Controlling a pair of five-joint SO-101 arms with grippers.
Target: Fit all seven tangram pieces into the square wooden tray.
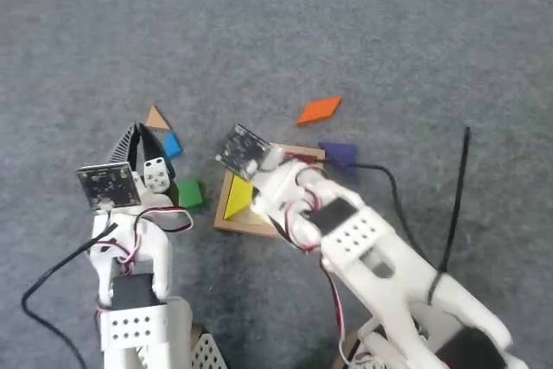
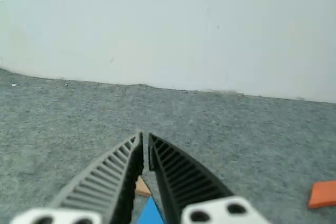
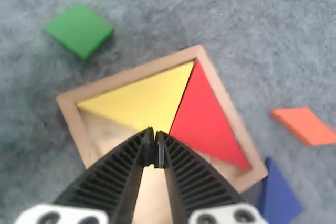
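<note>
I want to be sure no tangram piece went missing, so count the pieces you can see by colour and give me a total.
Yellow: 1
Red: 1
Green: 1
Light blue: 1
Dark blue: 1
Orange: 1
Tan: 1
Total: 7 pieces, with the yellow and red ones lying inside the tray.

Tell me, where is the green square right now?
In the high view the green square lies on the carpet just left of the wooden tray, near the blue piece.
</note>
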